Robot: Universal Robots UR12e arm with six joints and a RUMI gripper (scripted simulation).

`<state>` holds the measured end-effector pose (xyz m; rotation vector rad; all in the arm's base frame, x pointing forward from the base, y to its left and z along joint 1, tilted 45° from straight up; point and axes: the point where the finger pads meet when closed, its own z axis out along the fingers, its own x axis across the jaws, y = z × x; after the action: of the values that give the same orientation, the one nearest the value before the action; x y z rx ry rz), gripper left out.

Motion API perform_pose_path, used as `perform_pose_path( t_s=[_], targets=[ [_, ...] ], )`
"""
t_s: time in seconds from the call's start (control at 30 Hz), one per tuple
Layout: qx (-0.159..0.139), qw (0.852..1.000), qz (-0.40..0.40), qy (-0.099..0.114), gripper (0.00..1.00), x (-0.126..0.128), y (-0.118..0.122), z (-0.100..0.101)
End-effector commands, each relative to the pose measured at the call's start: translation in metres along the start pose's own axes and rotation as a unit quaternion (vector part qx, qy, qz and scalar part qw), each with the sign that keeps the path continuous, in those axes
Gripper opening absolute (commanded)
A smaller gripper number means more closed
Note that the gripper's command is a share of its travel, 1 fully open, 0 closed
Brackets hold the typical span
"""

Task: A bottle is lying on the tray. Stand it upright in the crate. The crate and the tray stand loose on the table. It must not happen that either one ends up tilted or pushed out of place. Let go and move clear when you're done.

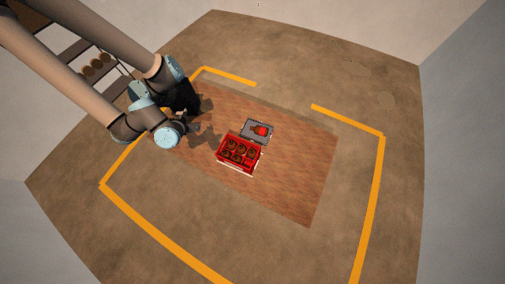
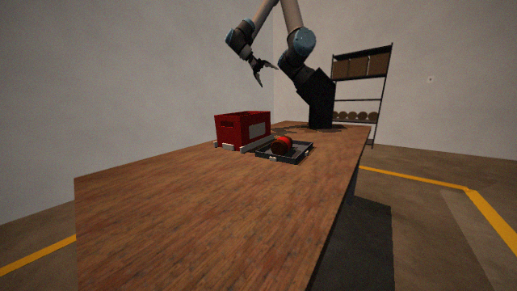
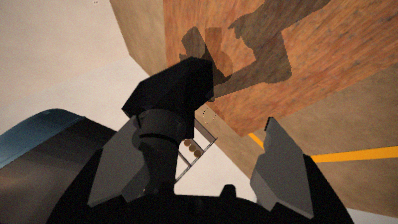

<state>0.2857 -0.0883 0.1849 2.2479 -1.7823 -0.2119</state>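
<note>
The arm (image 1: 59, 75) (image 2: 292, 15) is raised and bent. Its wrist (image 1: 151, 122) (image 2: 241, 37) is lifted high, and the gripper (image 1: 188, 120) (image 2: 268, 77) (image 3: 201, 116) points obliquely downward. Its two jaws stand wide apart, and they hold nothing.
</note>
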Motion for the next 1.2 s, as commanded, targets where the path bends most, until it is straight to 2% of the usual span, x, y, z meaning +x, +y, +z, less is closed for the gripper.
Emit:
perform_pose_path(
  t_s=[0.0, 0.77, 1.17],
  targets=[
    [0.0, 1.0, 0.0, 0.0, 1.0, 0.0, 0.0, 0.0],
    [-0.001, 1.0, -0.003, 0.001, 1.0, 0.0, -0.001, 0.0],
    [-0.011, 0.999, -0.032, 0.008, 1.0, -0.001, -0.011, 0.002]
  ],
)
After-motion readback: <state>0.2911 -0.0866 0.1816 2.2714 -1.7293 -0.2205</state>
